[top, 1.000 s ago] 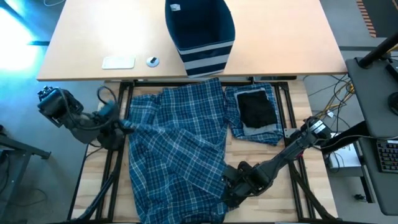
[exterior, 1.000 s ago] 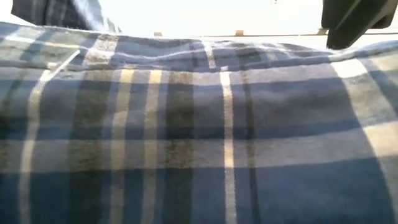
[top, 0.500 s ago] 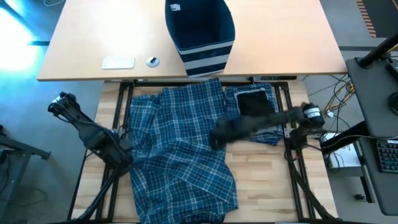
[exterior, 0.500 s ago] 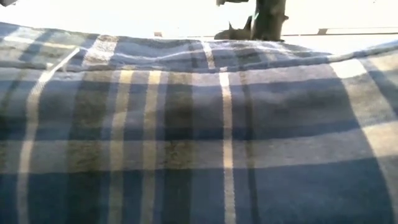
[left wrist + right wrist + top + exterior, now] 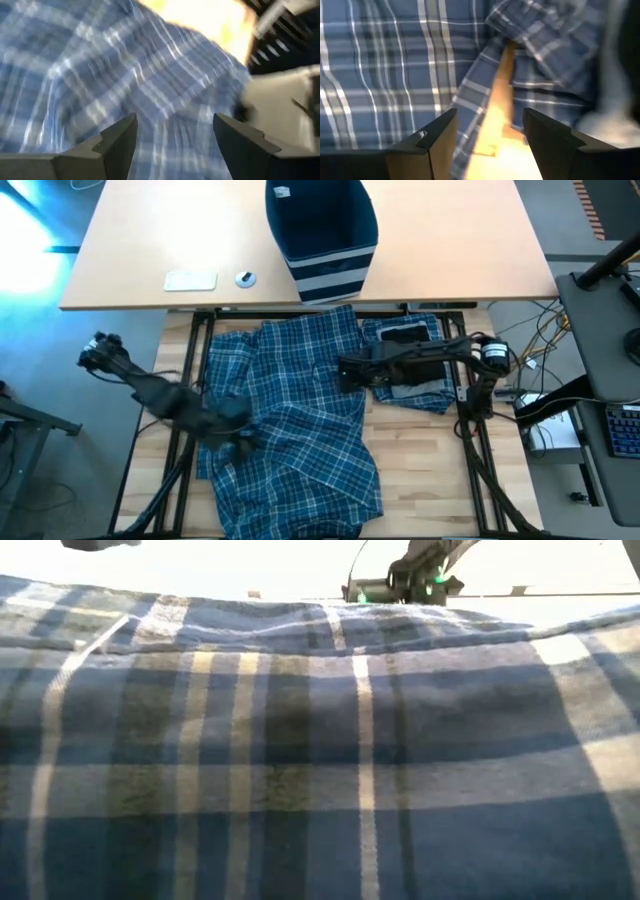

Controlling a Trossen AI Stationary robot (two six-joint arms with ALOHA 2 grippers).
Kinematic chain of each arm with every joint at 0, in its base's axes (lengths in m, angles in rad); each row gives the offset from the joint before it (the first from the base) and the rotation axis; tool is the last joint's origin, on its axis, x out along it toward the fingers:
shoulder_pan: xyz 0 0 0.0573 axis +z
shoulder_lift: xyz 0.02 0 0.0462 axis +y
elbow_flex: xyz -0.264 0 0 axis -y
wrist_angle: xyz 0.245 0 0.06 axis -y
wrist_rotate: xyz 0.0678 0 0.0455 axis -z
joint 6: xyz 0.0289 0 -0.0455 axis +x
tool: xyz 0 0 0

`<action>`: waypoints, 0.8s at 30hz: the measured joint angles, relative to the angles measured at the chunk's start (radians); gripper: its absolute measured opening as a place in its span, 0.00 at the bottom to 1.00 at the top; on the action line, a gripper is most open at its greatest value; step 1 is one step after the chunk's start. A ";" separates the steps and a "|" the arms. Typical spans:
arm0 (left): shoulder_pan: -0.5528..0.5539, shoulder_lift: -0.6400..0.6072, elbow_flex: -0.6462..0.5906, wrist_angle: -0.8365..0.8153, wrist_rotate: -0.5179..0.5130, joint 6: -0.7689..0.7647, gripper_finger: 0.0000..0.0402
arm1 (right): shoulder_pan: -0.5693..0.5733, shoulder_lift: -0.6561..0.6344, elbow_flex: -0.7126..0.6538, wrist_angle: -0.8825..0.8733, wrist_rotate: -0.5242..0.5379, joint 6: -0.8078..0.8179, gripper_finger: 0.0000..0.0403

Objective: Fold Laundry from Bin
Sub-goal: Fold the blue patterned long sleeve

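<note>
Over the plaid trousers (image 5: 290,415), both end effectors hover open.

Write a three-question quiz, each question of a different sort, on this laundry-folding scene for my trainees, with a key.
1. True or false: the bin stands on the far table, beyond the plaid cloth.
2. The left gripper is: A) clamped on the bin; B) open over the plaid cloth; C) out of view.
3. Fill in: the right gripper hangs open over the plaid cloth and a strip of bare ____.

Key: 1 true; 2 B; 3 wood.
</note>
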 joint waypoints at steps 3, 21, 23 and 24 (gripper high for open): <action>0.074 0.062 -0.050 0.116 -0.071 0.065 0.59 | -0.022 0.000 -0.059 0.106 -0.043 0.036 0.53; 0.204 0.344 -0.030 0.270 -0.008 0.037 0.58 | -0.024 0.063 -0.038 0.328 -0.032 -0.090 0.52; 0.238 0.370 -0.030 0.301 -0.004 0.044 0.58 | -0.023 0.061 -0.002 0.327 -0.030 -0.137 0.52; 0.256 0.384 -0.030 0.319 -0.005 0.051 0.58 | -0.022 0.061 0.016 0.327 -0.029 -0.156 0.52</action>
